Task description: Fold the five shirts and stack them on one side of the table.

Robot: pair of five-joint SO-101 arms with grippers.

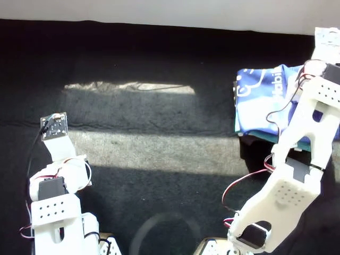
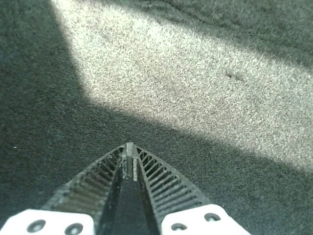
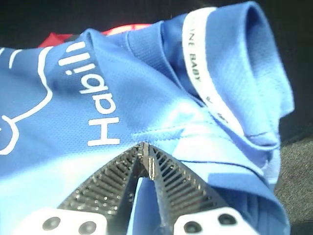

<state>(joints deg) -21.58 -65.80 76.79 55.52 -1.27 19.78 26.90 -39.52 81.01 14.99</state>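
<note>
A folded blue shirt (image 1: 260,98) with white print tops a stack at the table's right side. Beneath it a teal edge (image 1: 255,134) and a dark layer (image 1: 254,151) stick out. In the right wrist view a red shirt (image 3: 124,28) peeks from behind the blue shirt (image 3: 122,93). My right gripper (image 3: 145,155) is shut on nothing, its tips just above the blue fabric near the collar (image 3: 230,63). My left gripper (image 2: 129,154) is shut on nothing, low over bare black cloth at the table's left, where the left arm (image 1: 53,127) stands.
The black table cloth (image 1: 159,154) runs wide between the arms, crossed by a sunlit band (image 1: 159,146). The right arm (image 1: 297,159) leans over the stack's near edge. A pale wall (image 1: 159,10) borders the table's far side.
</note>
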